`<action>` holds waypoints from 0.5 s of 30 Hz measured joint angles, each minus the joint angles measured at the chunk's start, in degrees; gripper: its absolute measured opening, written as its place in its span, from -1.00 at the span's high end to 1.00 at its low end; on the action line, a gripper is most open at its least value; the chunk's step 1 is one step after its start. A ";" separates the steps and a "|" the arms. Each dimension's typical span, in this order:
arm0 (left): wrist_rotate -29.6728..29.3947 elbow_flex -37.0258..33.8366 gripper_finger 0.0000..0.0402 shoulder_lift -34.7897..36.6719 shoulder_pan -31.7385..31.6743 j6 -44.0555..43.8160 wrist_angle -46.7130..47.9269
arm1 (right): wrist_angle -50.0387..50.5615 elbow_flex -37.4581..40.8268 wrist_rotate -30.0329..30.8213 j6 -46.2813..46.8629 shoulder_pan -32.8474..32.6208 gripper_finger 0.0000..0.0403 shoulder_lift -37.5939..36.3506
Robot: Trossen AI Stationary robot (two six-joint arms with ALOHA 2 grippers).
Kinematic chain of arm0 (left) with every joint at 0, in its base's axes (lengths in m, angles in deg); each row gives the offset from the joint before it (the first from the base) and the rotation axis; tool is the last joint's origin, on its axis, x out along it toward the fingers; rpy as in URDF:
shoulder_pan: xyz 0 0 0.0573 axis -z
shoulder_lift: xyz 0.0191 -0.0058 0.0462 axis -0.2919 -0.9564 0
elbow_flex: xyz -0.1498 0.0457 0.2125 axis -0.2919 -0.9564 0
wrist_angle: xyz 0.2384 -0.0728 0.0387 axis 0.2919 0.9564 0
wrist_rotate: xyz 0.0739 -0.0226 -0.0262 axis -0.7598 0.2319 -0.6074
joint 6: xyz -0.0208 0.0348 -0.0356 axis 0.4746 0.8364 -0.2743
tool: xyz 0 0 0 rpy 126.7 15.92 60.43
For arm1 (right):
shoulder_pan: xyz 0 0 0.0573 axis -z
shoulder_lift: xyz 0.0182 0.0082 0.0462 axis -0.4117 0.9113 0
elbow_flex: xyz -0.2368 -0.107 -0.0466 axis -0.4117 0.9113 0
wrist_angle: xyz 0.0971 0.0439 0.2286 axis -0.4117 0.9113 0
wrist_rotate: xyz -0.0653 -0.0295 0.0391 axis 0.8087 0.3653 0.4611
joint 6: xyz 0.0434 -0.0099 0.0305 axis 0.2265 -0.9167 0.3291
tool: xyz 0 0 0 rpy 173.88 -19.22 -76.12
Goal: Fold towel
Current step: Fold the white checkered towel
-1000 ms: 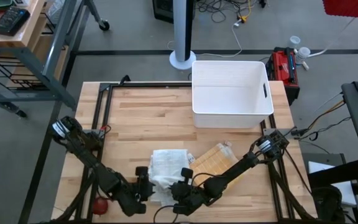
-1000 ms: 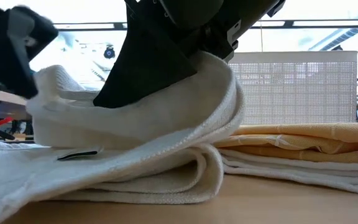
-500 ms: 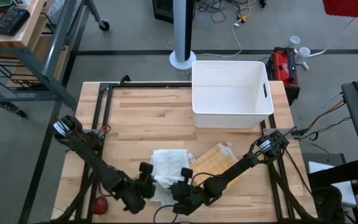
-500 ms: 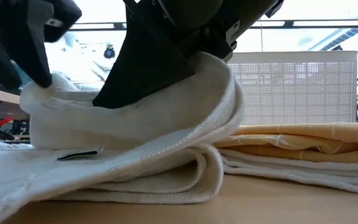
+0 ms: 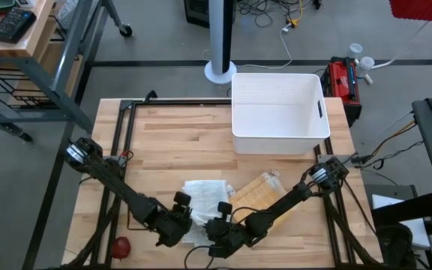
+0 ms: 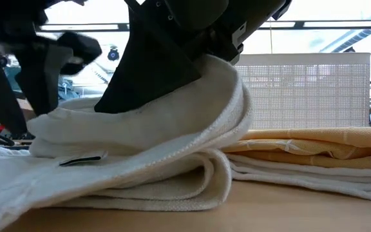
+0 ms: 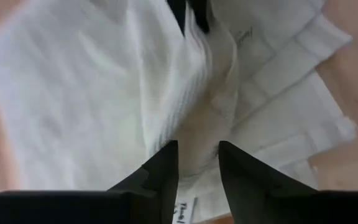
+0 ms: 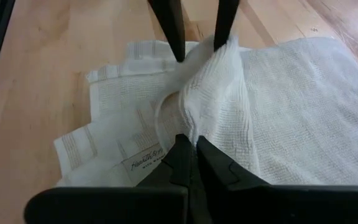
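A white towel (image 5: 201,196) lies crumpled near the table's front edge. One part is drawn up into a ridge (image 8: 213,81) that runs between my two grippers. My left gripper (image 5: 186,217) stands at the towel's left side, its fingers (image 7: 166,165) on either side of the ridge. My right gripper (image 5: 210,223) is at the towel's near right side, shut on the ridge's other end. In the low view the raised fold (image 6: 224,84) arches over the flat layers (image 6: 172,187) on the wood. My left gripper is part open around the thick raised fold (image 7: 197,127), not yet holding it, several layers bunched. It comes slanting down from the table's left, and the fold stands up off the flat towel beneath. My right gripper pinches the ridge's near end (image 8: 197,127) between its shut fingers, slanting down from the right. The cloth rises from it toward the left gripper, and the rest lies on the table.
A folded tan towel (image 5: 257,191) lies just right of the white one, under my right arm. A white bin (image 5: 280,142) stands at the back right. A red ball (image 5: 118,246) sits at the front left. Bare wood lies between the towels and the bin.
My left gripper has moved toward the table's right, closer to the right gripper, and has rolled about its own line. The raised towel end near it has sunk a little lower over the flat layers.
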 joint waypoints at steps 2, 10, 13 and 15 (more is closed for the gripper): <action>3.53 -1.20 0.46 0.00 -0.94 -0.37 -1.03 | 0.00 0.00 0.00 0.00 -0.02 0.99 0.00; 7.52 -3.55 0.53 0.00 -1.74 -2.73 -6.66 | 0.02 0.00 -0.02 0.00 -0.02 0.99 -0.02; 11.03 -3.62 0.59 0.00 -2.02 -6.05 -7.72 | 0.02 0.00 -0.02 0.00 0.00 0.99 -0.02; 13.60 -3.32 0.64 0.00 -2.02 -7.91 -8.66 | 0.03 0.00 -0.02 0.01 0.09 0.99 -0.02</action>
